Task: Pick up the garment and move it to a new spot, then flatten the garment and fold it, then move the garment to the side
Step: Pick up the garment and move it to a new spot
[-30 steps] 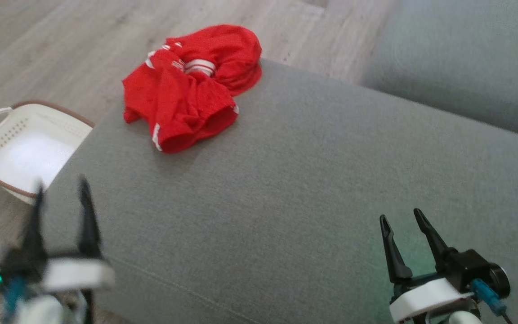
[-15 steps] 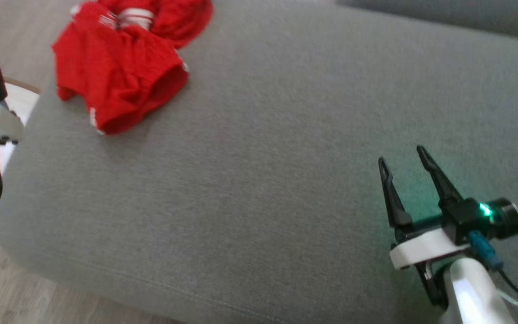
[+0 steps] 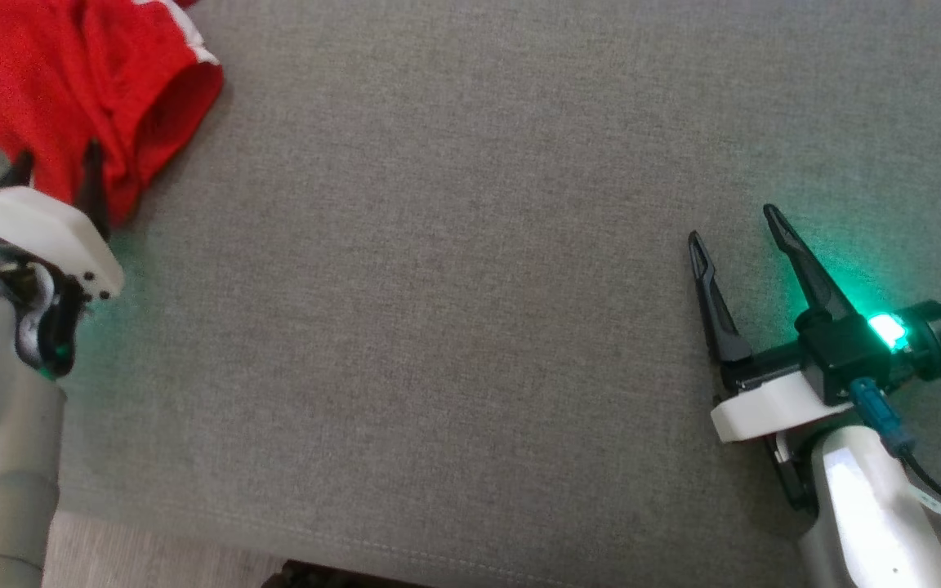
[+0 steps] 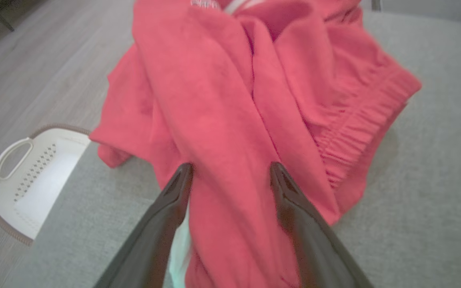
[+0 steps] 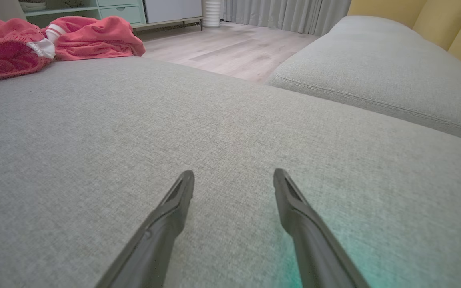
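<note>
- Head view: the red garment (image 3: 54,90) sits bunched up in the top-left corner on the grey sofa cushion (image 3: 454,327). Its white-trimmed open hem faces right, toward the bare middle. The left gripper (image 3: 58,175) is right at the garment's near edge, a bit blurry, so its jaws are hard to read here. The right gripper (image 3: 732,227) is well apart at the lower right, fingers spread with nothing between them and a green light glowing on its mount.
- Left wrist view: here the left fingers stand wide apart with red cloth lying between them, not pinched. The garment's long folds run from the top of the view down toward the gripper, with the gathered elastic waistband off to the right. There's also a white basket (image 4: 34,180) on the wood floor (image 4: 34,60) beside the cushion.
- Right wrist view: open fingers over bare cushion. The garment is far off at the upper left, stretched sideways along the cushion's far edge. A second cushion (image 5: 374,72) lies to the right.
</note>
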Tool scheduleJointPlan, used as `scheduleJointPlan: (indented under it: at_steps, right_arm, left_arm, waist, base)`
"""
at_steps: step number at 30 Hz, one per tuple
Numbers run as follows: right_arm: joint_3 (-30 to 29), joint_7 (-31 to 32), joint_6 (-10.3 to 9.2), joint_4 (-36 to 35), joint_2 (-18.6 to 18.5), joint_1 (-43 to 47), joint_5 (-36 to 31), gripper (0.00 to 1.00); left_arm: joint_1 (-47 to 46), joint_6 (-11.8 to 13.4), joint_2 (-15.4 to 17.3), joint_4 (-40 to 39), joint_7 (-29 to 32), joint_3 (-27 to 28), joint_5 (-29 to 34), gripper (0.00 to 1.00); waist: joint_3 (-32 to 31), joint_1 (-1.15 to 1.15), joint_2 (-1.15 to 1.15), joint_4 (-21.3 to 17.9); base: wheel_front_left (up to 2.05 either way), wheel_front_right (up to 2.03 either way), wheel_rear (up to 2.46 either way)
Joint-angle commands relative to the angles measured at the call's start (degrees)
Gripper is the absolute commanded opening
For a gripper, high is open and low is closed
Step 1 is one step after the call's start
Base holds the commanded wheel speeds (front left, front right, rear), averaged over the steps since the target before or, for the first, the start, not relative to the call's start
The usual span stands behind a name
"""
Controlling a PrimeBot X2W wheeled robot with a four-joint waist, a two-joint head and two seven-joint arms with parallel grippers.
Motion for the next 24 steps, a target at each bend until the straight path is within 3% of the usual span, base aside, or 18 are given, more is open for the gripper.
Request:
scheduleJointPlan:
  at_steps: [1,2,3,4,5,6,16,24]
  right_arm:
    - [1.27,0.30,-0.04,-1.88,-0.09,-0.82,-0.36,1.00]
    - [1.30,0.36,-0.04,-1.91,-0.09,-0.91,-0.41,1.00]
    - [1.37,0.41,-0.04,-1.92,-0.09,-1.01,-0.42,1.00]
    - [1.48,0.43,-0.04,-1.89,-0.09,-1.13,-0.37,1.00]
    - [1.60,0.43,-0.04,-1.82,-0.09,-1.24,-0.29,1.00]
    - [1.69,0.38,-0.04,-1.73,-0.09,-1.32,-0.17,1.00]
    - [1.68,-1.27,-0.04,1.00,-0.09,-1.54,2.19,1.00]
    - [1.15,-3.60,-0.04,4.95,-0.09,-0.12,6.38,1.00]
  left_arm:
    - [-2.56,0.14,2.91,-0.60,0.51,1.73,-0.09,1.00]
    - [-2.71,0.10,2.85,0.43,1.11,1.52,-0.18,1.00]
    - [-2.90,-0.02,2.79,1.21,1.44,1.33,-0.29,0.93]
    - [-3.08,-0.12,2.64,1.75,1.45,1.26,-0.48,0.53]
    - [-3.24,-0.20,2.53,2.17,1.31,1.21,-0.63,0.38]
    - [-3.35,-0.27,2.44,2.54,1.13,1.16,-0.75,0.00]
    - [-4.09,-0.82,3.95,2.95,-3.20,0.65,-0.31,0.00]
    - [-4.96,-1.29,6.56,-2.83,-3.48,-1.23,1.39,0.00]
  waist:
    - [0.73,-0.01,0.00,-0.13]
    - [0.84,-0.01,0.00,-0.10]
    - [0.92,-0.01,0.00,-0.07]
    - [0.94,-0.01,0.00,-0.04]
    - [0.89,-0.01,0.00,-0.02]
    - [0.78,-0.01,0.00,0.00]
    - [-3.78,-0.01,0.00,-0.46]
    - [-11.82,-0.01,0.00,-3.09]
  base:
    - [0.00,0.00,0.00]
    - [0.00,0.00,0.00]
    - [0.00,0.00,0.00]
    - [0.00,0.00,0.00]
    - [0.00,0.00,0.00]
    - [0.00,0.00,0.00]
    - [0.00,0.00,0.00]
    - [0.00,0.00,0.00]
